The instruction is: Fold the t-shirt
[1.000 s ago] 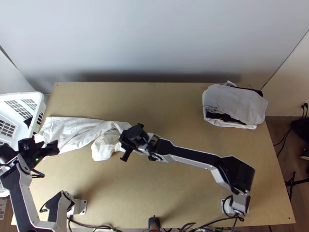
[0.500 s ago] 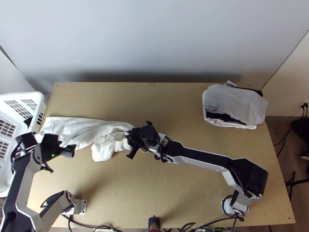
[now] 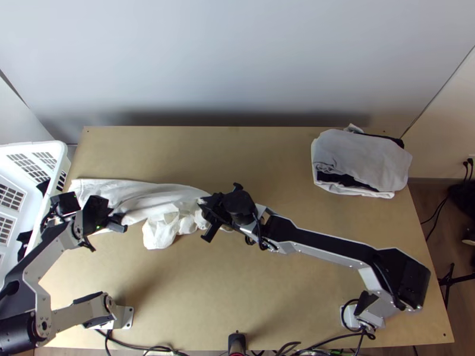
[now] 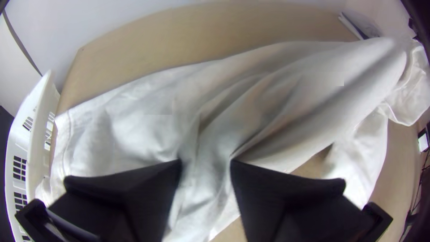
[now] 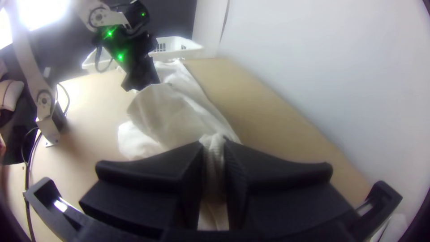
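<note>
The white t-shirt (image 3: 142, 199) lies in a long, rumpled strip across the table's left half, with a bunched part hanging toward the near side. My left gripper (image 3: 111, 217) is over its left part; in the left wrist view the left gripper (image 4: 206, 166) stands open, with creased shirt (image 4: 134, 130) seen between and beyond its fingers. At the strip's right end is my right gripper (image 3: 208, 217). In the right wrist view, the right gripper (image 5: 213, 154) is shut on a gathered bit of the shirt (image 5: 170, 112); the gripped part is mostly hidden.
A white basket (image 3: 59, 155) stands at the table's left edge. A pile of folded white and black cloths (image 3: 362, 163) lies at the back right. Bare table (image 3: 255, 160) extends behind the right gripper and along the near side, where cables run by the edge.
The right gripper has moved right, drawing the shirt's right end slightly with it. My left gripper has shifted right, from beside the basket to over the cloth.
</note>
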